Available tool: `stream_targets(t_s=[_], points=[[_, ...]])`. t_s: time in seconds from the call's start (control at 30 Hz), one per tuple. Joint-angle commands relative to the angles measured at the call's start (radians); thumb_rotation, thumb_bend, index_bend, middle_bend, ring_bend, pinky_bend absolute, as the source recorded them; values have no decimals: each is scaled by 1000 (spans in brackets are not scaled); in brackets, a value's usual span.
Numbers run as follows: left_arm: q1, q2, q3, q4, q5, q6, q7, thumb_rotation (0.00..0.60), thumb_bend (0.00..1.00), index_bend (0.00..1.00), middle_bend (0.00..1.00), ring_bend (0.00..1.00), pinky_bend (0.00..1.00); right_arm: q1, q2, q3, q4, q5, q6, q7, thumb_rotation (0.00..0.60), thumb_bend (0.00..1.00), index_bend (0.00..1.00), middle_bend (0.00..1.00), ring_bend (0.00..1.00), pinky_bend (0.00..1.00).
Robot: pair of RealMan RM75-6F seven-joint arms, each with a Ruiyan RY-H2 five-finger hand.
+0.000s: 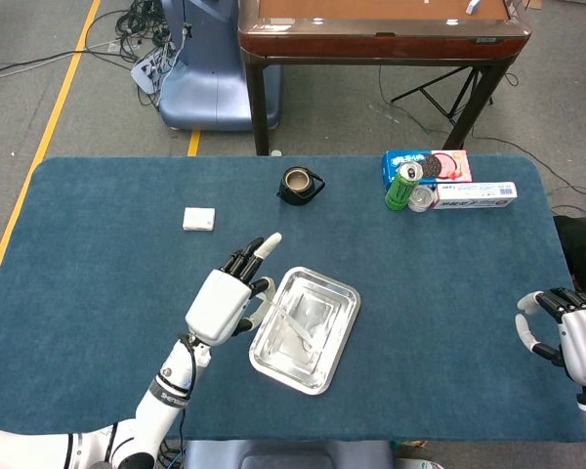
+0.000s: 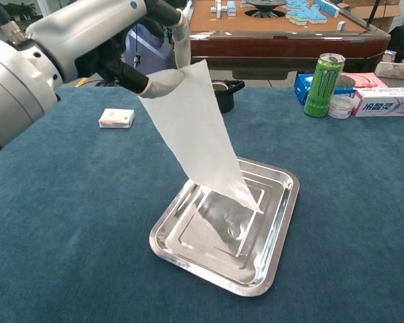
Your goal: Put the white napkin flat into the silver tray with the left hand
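Observation:
My left hand (image 1: 230, 296) (image 2: 114, 37) is raised above the table and pinches the top edge of the white napkin (image 2: 202, 138). The napkin hangs down slanting to the right, and its lower corner touches the inside of the silver tray (image 2: 273, 259) (image 1: 334, 360). In the head view the napkin (image 1: 298, 329) shows as a thin strip over the tray, just right of the hand. My right hand (image 1: 566, 337) stays at the table's right edge, fingers apart, holding nothing.
A small white packet (image 1: 198, 219) (image 2: 116, 118) lies on the blue cloth at the left. At the back stand a black cup (image 1: 299, 185) (image 2: 221, 94), a green can (image 1: 402, 187) (image 2: 321, 85) and flat boxes (image 1: 475, 191). A brown table (image 1: 381, 29) stands behind.

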Motion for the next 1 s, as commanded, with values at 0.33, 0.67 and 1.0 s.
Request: stream_targets(t_s=[0.33,0.67,1.0], points=[[52,17,79,57,-13,13,-45,600,484,665,43,0,197,0,6,3,2,10,-5,-3,600,407,512,569,426,459],[106,60,166,11,36,36,-18,600,484,664,48,0,197,-16,24,10,-2,8,29,20,600,407,512,566,426,459],[133,108,240,-25,110,21,16,600,484,665,48,0,197,-17,26,10,0,6,30,22,600,407,512,566,426,459]])
